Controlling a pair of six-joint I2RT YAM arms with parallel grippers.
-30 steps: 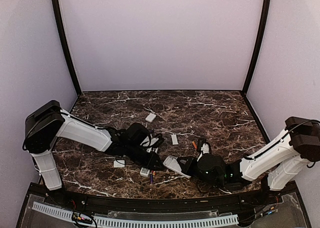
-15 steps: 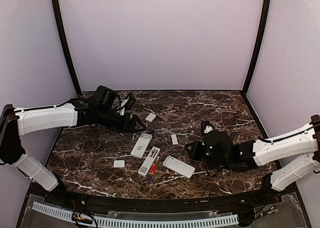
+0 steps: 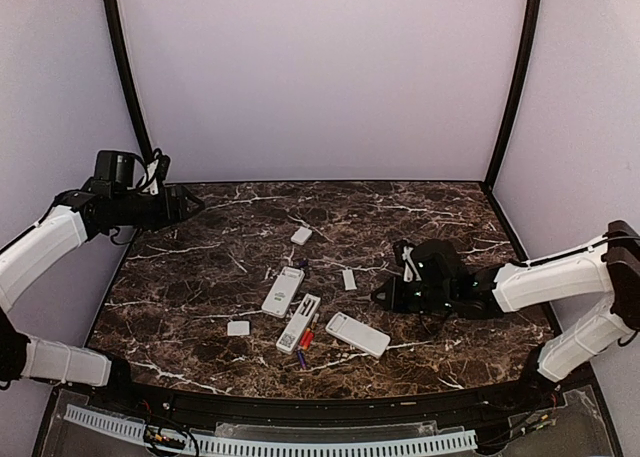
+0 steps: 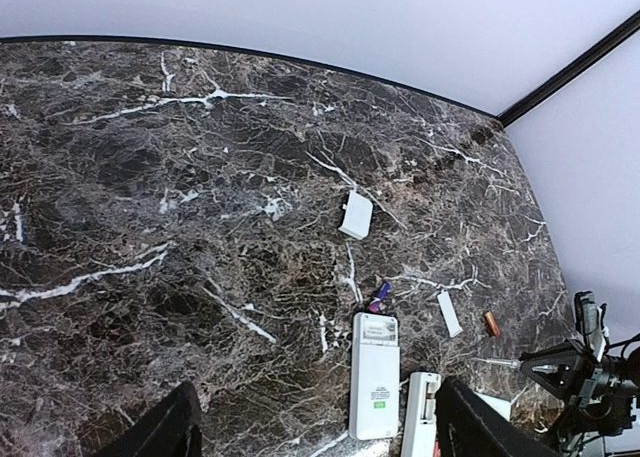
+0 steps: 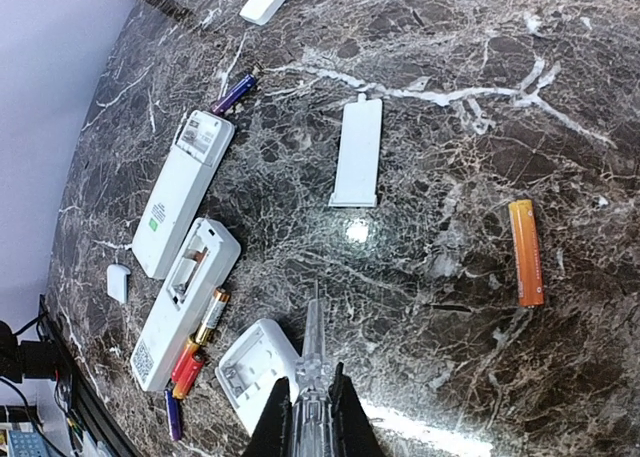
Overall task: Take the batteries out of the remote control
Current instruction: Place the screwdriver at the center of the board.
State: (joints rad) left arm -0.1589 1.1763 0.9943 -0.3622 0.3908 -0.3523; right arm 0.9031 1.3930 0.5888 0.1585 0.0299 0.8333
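Observation:
Three white remotes lie back-up mid-table: one [image 3: 283, 290], one with an open bay [image 3: 300, 322] and one with an empty bay [image 3: 357, 334]. In the right wrist view a gold-black battery [image 5: 210, 315], a red-orange one [image 5: 187, 367] and a purple one [image 5: 172, 412] lie beside the middle remote [image 5: 187, 302]. Another purple battery [image 5: 233, 93] and an orange one [image 5: 526, 252] lie apart. My right gripper [image 5: 312, 422] is shut on a clear pointed tool [image 5: 312, 347], just right of the near remote [image 5: 255, 372]. My left gripper [image 4: 315, 442] is open and empty, raised at the far left [image 3: 188, 204].
Small flat white covers lie loose: one far back [image 3: 301, 235], one mid-table [image 3: 349, 279], one near the left front [image 3: 238, 328]. Black posts stand at the back corners, with purple walls all round. The dark marble table [image 3: 450, 227] ends at a black front rail.
My left arm has lifted off the remotes and swung back to the far left. My right gripper has drawn back to the right, away from the near remote.

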